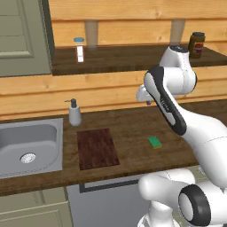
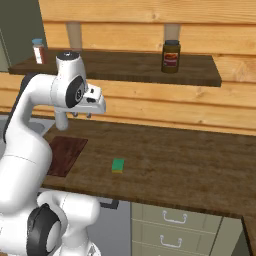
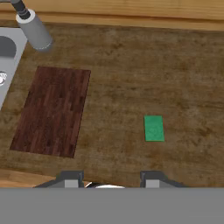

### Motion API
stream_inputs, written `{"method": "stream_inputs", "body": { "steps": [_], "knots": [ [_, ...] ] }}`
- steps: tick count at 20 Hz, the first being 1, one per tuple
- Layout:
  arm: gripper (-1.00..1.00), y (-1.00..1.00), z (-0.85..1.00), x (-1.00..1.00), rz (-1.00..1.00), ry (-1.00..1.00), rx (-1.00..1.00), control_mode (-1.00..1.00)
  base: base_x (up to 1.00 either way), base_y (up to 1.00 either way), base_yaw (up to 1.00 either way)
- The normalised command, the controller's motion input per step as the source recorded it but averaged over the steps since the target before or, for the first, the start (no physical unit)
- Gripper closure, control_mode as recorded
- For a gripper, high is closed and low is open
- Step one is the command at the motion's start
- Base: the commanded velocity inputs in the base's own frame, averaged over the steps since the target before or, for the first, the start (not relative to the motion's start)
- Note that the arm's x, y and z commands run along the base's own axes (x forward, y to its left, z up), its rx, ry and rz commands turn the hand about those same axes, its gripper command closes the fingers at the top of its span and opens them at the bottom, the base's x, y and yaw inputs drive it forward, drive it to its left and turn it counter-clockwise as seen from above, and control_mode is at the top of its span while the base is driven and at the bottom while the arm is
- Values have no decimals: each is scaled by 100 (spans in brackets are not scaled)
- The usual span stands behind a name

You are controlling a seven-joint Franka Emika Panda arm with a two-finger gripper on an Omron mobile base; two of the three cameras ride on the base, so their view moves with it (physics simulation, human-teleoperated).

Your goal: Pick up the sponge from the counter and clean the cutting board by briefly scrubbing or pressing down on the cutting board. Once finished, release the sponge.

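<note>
Sponge [image 3: 154, 128] right of cutting board [image 3: 51, 110], apparently apart.

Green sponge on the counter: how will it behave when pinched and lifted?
The sponge is a small, thin block, so probably light and squashy under a pinch. It lies flat on the counter, so it shouldn't roll or tip, though a sideways nudge might slide it.

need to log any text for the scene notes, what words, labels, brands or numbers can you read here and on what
Nothing can be read.
Brown jar on the shelf: red and yellow label, too blurred to read.
Small blue-lidded bottle on the same shelf: red band, no legible text.
Soap dispenser, sponge, cutting board: no markings.
</note>
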Motion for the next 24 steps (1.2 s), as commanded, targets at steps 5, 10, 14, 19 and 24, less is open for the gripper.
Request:
{"method": "stream_inputs", "body": {
  "steps": [5,10,14,19,24],
  "knots": [
    [-100,0,-25,0,0,0,2,-100,0,0,0],
    [-100,-5,-67,0,1,0,0,-100,0,0,0],
    [-100,-21,-82,-1,4,0,0,-100,0,0,0],
    [-100,-6,-35,0,4,0,-1,-100,0,0,0],
    [-100,-16,-17,-3,3,0,-3,-100,0,0,0]
  ]
}}
